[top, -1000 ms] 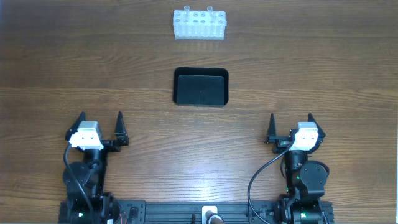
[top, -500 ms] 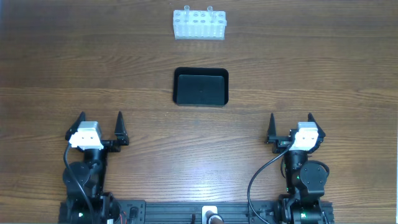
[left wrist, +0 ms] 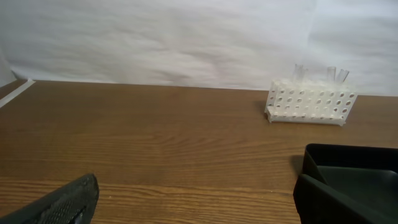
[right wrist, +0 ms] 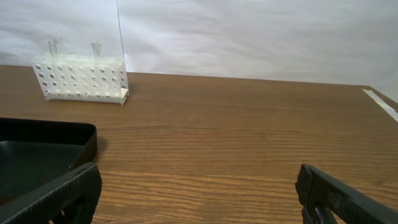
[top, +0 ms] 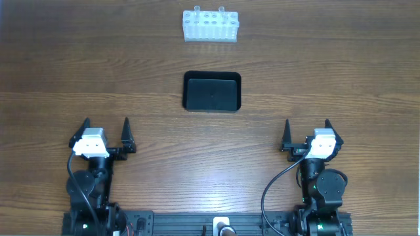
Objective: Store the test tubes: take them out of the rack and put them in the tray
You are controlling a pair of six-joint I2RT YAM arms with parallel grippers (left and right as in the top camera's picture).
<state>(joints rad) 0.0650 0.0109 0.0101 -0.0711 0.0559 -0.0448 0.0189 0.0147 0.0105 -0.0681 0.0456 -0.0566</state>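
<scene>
With my left hand (top: 105, 125) and right hand (top: 307, 126) both open and empty at the near side, the test tubes (top: 222, 10) stand in the rack (top: 210, 29) beyond the empty tray (top: 186, 92), so I judge a far reach comes first.

No visible change, left end effector (top: 105, 120), right end effector (top: 306, 121) unmoved

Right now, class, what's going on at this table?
Nothing is being handled. The left gripper and right gripper both rest open near their bases, apart from everything. A few test tubes stand in the white rack at the table's far side. The black tray lies between rack and arms, with no tube in it yet.
</scene>
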